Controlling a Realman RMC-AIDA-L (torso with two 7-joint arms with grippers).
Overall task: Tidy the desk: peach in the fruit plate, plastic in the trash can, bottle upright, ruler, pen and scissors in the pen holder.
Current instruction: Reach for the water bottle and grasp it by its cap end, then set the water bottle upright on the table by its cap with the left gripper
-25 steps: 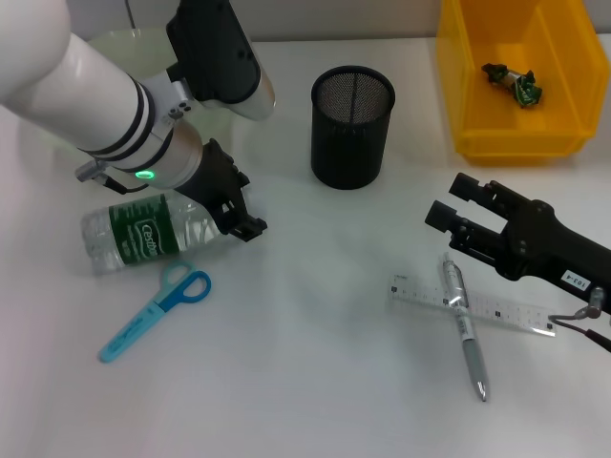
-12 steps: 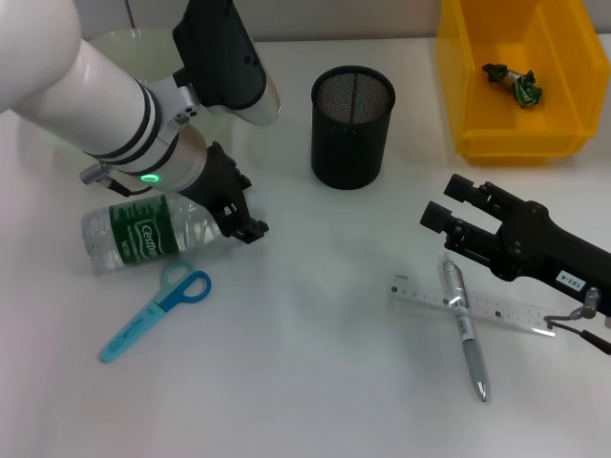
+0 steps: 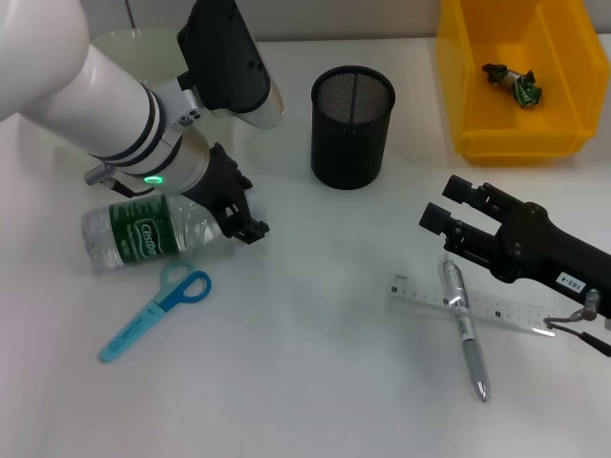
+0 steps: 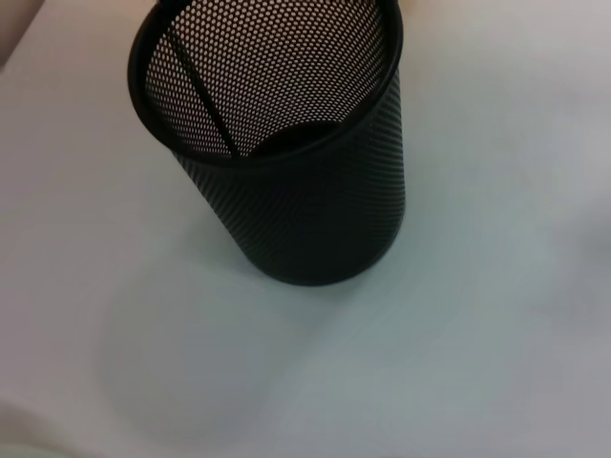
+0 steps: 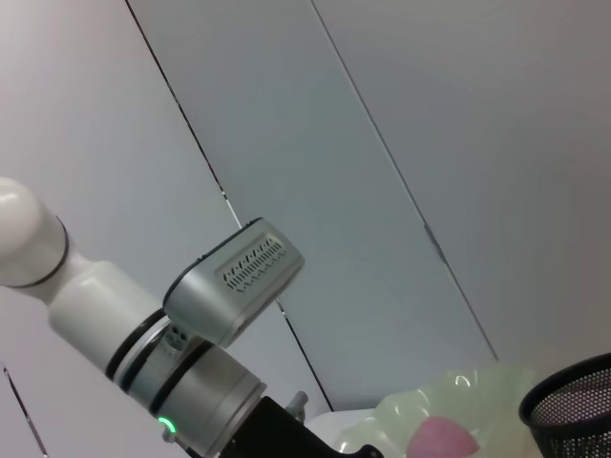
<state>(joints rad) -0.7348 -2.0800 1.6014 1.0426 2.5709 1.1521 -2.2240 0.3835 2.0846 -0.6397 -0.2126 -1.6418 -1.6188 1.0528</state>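
A clear bottle [image 3: 143,236] with a green label lies on its side at the left. My left gripper [image 3: 244,203] hangs open over its cap end, which is hidden under the fingers. Blue scissors [image 3: 156,311] lie just in front of the bottle. The black mesh pen holder [image 3: 352,125] [image 4: 286,153] stands at mid-back. At the right, a silver pen [image 3: 464,327] lies across a clear ruler [image 3: 473,304]. My right gripper [image 3: 447,202] is open just behind them. Crumpled plastic [image 3: 513,83] sits in the yellow trash can [image 3: 477,105]. A pink peach [image 5: 444,441] rests in the pale green fruit plate [image 3: 129,46] [image 5: 477,401].
My left arm's white forearm [image 3: 105,105] covers much of the fruit plate and the back left corner. The yellow trash can stands at the back right corner. Bare white tabletop [image 3: 315,353] stretches between the scissors and the ruler.
My left arm has drifted slightly to the right over the bottle. The right gripper has edged a little to the left. The bottle and the other things lie where they were.
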